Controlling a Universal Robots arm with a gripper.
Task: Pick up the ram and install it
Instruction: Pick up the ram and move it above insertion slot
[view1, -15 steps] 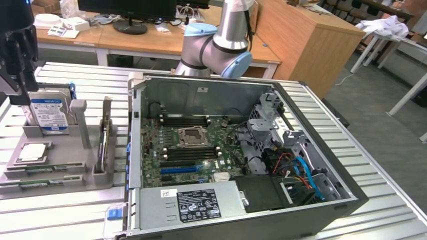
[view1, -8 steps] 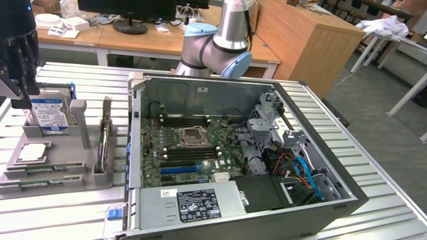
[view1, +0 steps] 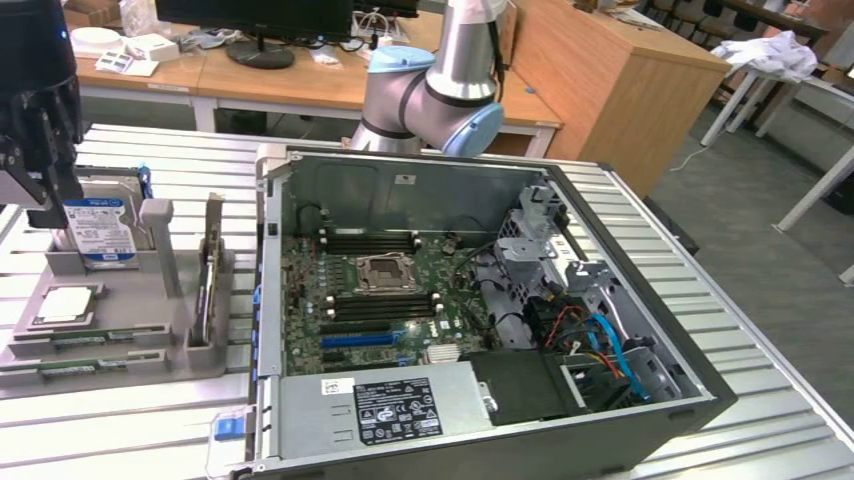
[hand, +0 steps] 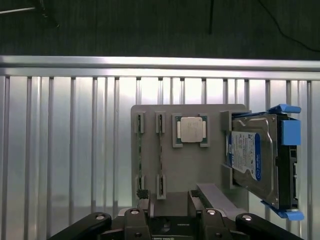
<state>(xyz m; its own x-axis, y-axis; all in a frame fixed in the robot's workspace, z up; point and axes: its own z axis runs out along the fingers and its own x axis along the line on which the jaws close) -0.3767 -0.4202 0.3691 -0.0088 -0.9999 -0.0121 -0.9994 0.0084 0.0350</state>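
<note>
The gripper (hand: 170, 206) hangs with its jaws partly open and empty above the gray holder (hand: 190, 165), where the ram (hand: 161, 152) seems to stand on its edge in a slot beside the silver chip (hand: 190, 129).

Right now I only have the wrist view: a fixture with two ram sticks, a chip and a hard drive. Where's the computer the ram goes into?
Observer: An open computer case lies on its side next to the fixture, on the exterior view's right, with its motherboard facing up.
Operator: Memory slots free?
Observer: The black slots on both sides of the processor socket look empty.
</note>
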